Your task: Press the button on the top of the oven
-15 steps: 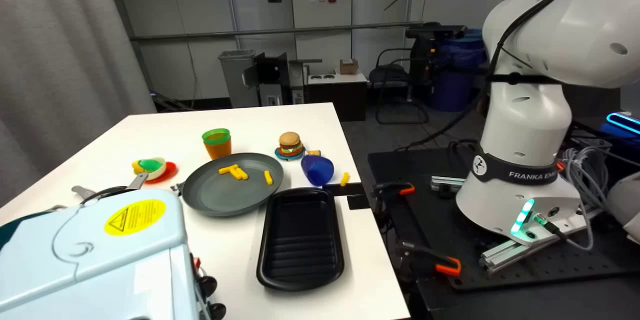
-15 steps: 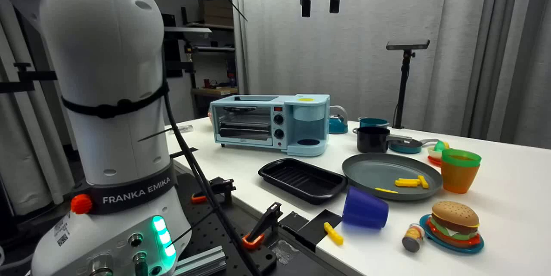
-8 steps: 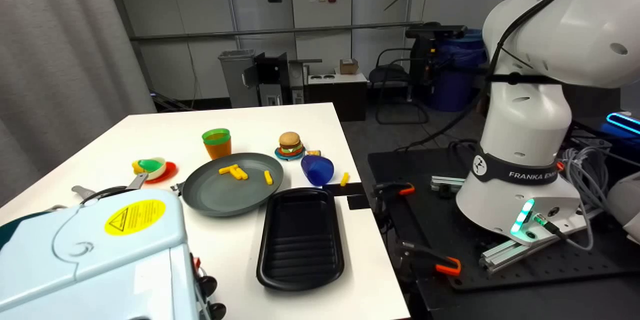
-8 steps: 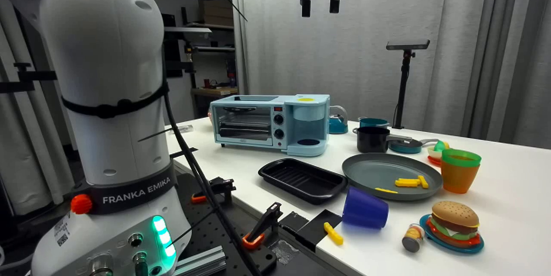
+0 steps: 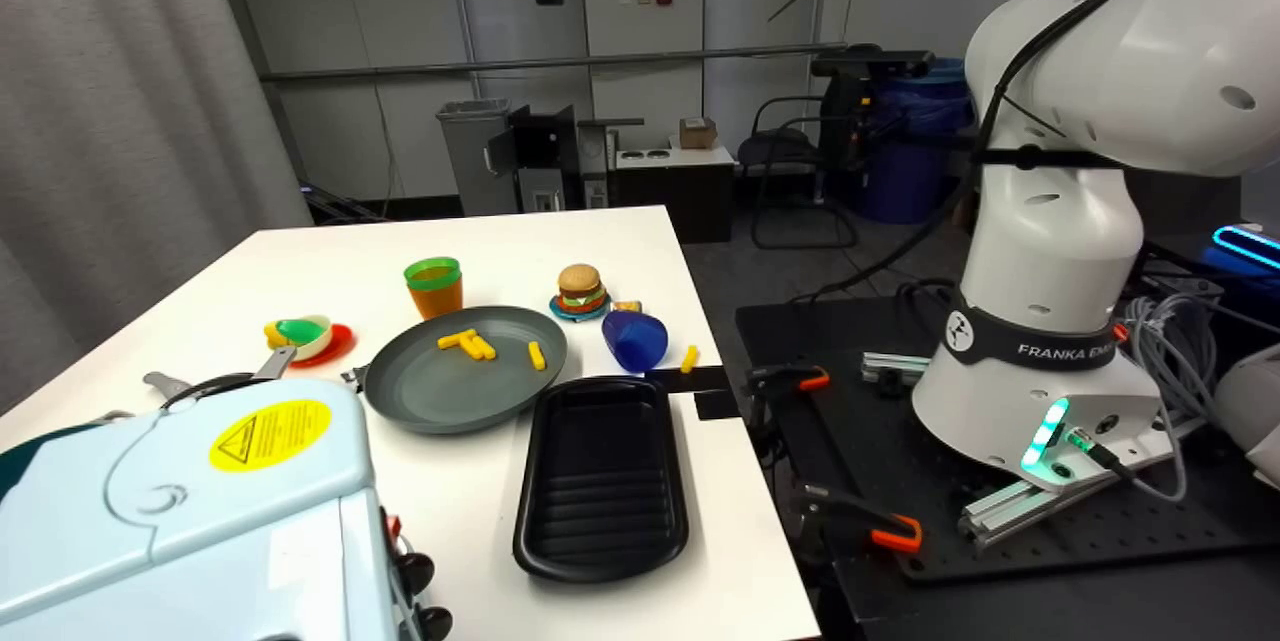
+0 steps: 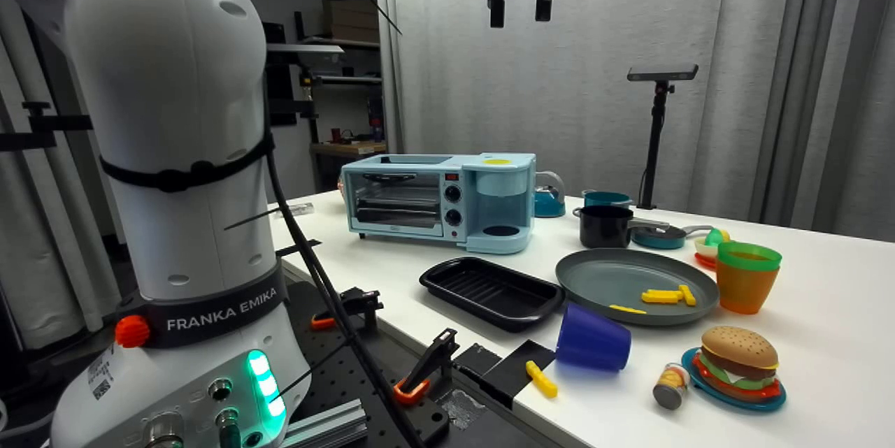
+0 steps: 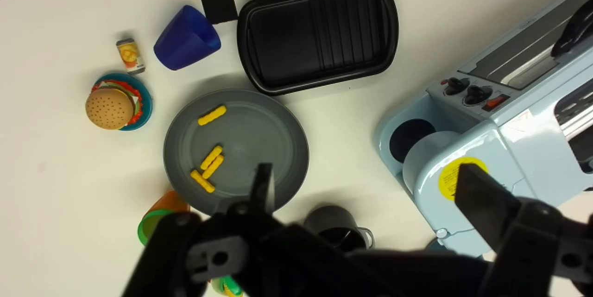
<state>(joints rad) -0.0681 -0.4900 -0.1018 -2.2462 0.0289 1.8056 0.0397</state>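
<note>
The light blue toy oven (image 6: 398,210) with a coffee-maker section stands on the white table, and shows in both exterior views (image 5: 150,541). In the wrist view the oven (image 7: 533,139) is at the right. A red switch (image 7: 495,102) sits above two black knobs on its front panel; the switch also shows in an exterior view (image 6: 452,177). A small pale round knob (image 7: 442,233) is at the edge of the lid. A yellow sticker (image 7: 447,181) marks the lid, partly covered by a finger. My gripper (image 7: 366,167) is open and empty, high above the table (image 6: 519,12).
A black tray (image 6: 493,291) lies in front of the oven. A grey pan (image 6: 608,280) with several yellow sticks is beside it. A black pot (image 6: 603,226), blue cup (image 6: 593,337), toy burger (image 6: 740,364) and orange cup (image 6: 745,287) stand around. A camera stand (image 6: 657,133) is behind.
</note>
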